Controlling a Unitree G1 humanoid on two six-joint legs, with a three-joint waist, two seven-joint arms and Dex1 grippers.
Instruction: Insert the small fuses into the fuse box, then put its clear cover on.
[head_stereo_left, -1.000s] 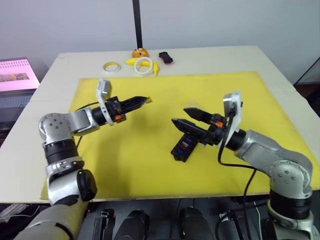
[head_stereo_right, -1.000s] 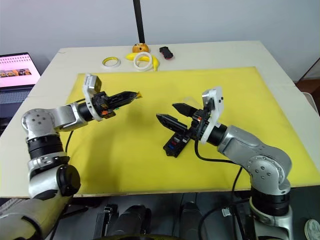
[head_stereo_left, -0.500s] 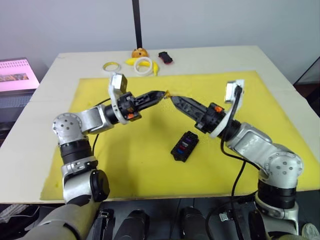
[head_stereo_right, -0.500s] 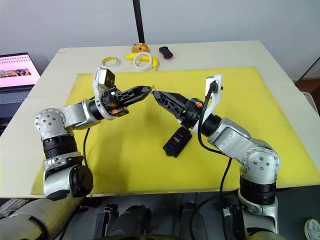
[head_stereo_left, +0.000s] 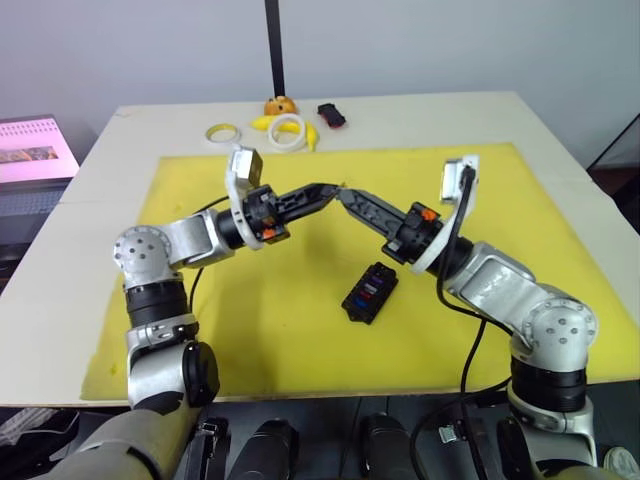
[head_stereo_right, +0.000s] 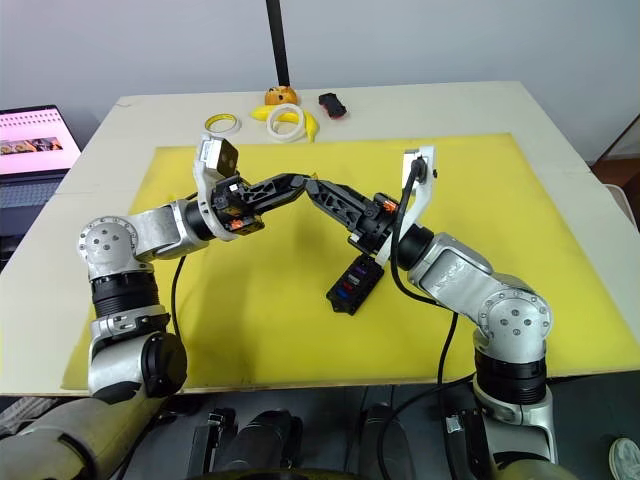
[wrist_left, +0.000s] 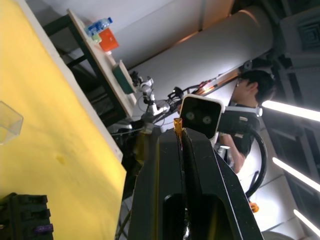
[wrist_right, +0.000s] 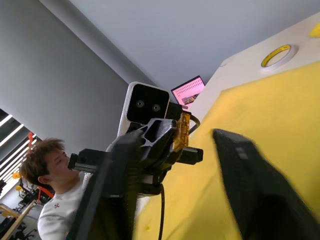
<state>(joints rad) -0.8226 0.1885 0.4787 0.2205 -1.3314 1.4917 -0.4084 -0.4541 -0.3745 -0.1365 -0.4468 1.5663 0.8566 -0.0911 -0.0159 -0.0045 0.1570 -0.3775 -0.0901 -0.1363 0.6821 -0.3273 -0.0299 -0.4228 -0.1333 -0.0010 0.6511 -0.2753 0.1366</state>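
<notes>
Left gripper (head_stereo_left: 335, 188) clamped on a small orange fuse (wrist_left: 177, 125), tip to tip with right gripper (head_stereo_left: 345, 192), fingers apart; fuse box (head_stereo_left: 369, 292) on yellow mat (head_stereo_left: 500, 190) below

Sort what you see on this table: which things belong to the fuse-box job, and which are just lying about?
Belong to the job: fuse box; yellow fuse pinched in the left claw; clear cover lying on the mat.

Lying about: tape rings; black-and-red object; orange object; laptop.
</notes>
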